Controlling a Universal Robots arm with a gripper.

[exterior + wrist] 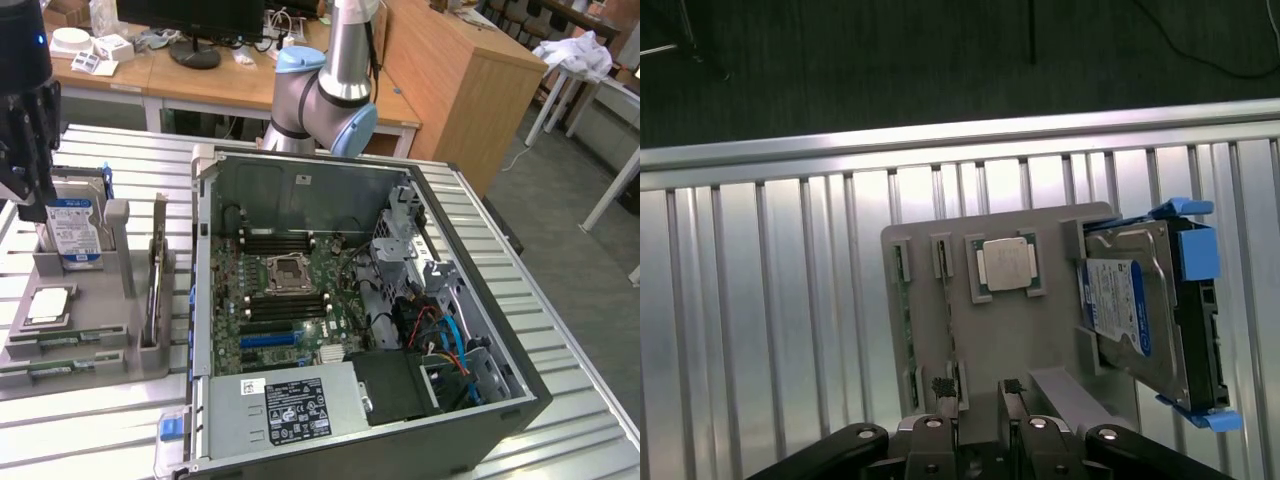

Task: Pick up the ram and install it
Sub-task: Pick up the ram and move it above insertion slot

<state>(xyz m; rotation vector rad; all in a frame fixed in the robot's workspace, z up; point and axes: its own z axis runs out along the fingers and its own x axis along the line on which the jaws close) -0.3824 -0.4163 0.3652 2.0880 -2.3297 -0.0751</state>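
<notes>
Looks across a table (100,430) of ribbed aluminium slats, bright and reflective, ending at a long rail with a dark carpeted floor (890,70) beyond and thin cables (1200,45) lying on it. Takes in, behind the table, wooden desks (200,85) with a monitor (190,18), white boxes (110,45) and loose papers, then a tall wooden cabinet (460,100). Takes in too, toward the exterior view's right, more grey floor and a white cloth (585,50) heaped on a white table. Finds the arm (335,95) standing at the table's far edge, grey with blue caps.

Sees an open PC case (520,390) on its side in the middle of the slats, motherboard (290,290) facing up, black memory slots (285,243) on either side of the CPU socket (288,270).

Notes a grey tray (125,335) just beside the case on the exterior view's left. Counts on it a hard drive (70,232) with a blue label, a square processor (50,305), and the ram (904,330). Places the ram on edge in the outermost slot, on the side away from the hard drive, with a second green stick (949,335) in the next slot.

Finds the gripper (976,400) hanging above the tray, apart from the ram, fingers parted and holding nothing, grey tray plastic visible in the gap.
</notes>
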